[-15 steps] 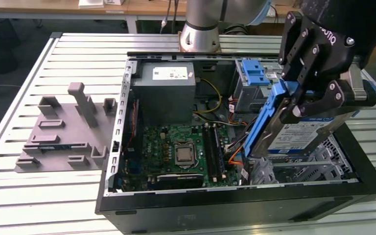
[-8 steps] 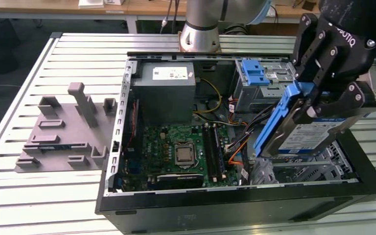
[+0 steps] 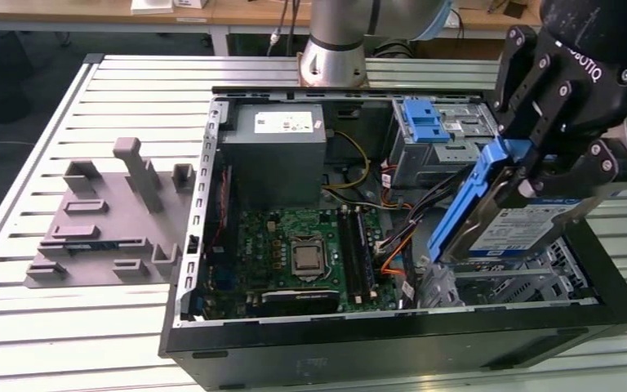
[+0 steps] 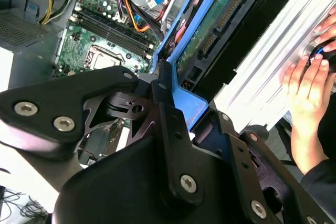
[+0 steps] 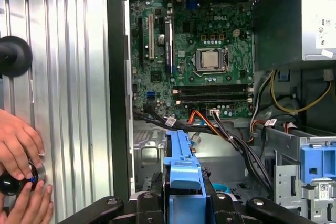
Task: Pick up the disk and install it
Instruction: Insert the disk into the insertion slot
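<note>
The disk (image 3: 515, 229), a silver hard drive with a white-and-blue label, hangs tilted over the near end of the open computer case (image 3: 401, 347), on the exterior view's right. A blue bracket (image 3: 457, 208) frames it. My gripper (image 3: 548, 167) is shut on the bracket's blue end handle (image 5: 184, 174). In the second wrist view the gripper (image 4: 173, 95) clamps the blue frame, and the disk's green circuit-board underside (image 4: 210, 24) shows beyond it. The disk's low end sits just above the metal cage (image 3: 509, 282) inside the case.
The case holds a motherboard (image 3: 303, 253), a grey power-supply box (image 3: 275, 143) and a drive bay with a blue latch (image 3: 423, 118). Cable bundles (image 5: 210, 124) cross beside the cage. A grey fixture (image 3: 107, 220) lies on the exterior view's left. A person's hands (image 5: 21, 150) rest on the slatted table.
</note>
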`<state>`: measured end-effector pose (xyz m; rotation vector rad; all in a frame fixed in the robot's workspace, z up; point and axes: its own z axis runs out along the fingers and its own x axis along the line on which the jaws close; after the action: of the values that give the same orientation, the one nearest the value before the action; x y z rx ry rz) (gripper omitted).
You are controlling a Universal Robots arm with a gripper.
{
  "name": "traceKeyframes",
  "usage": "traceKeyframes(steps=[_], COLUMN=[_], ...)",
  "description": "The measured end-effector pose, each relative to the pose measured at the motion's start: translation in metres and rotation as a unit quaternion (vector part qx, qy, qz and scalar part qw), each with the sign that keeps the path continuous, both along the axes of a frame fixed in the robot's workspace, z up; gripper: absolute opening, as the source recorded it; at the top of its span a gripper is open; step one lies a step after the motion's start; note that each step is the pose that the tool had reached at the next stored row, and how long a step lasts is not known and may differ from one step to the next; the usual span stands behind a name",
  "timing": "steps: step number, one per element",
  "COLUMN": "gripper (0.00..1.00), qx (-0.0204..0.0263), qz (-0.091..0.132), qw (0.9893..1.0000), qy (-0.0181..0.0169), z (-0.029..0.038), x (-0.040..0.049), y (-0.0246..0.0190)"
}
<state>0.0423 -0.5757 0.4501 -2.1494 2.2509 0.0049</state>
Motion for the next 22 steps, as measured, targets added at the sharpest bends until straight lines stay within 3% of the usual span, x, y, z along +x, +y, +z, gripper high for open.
traceKeyframes(steps=[5, 14, 22], gripper=[0.36, 0.36, 0.36], qx=[0.0001, -0.0001, -0.0003], qz=[0.007, 0.007, 0.007], qw=[1.0, 1.0, 1.0], qy=[0.0, 0.0, 0.0], z=[-0.0017, -0.0054, -0.0066], x=[0.0035, 0.0184, 0.0208], y=[-0.0007, -0.0007, -0.0006])
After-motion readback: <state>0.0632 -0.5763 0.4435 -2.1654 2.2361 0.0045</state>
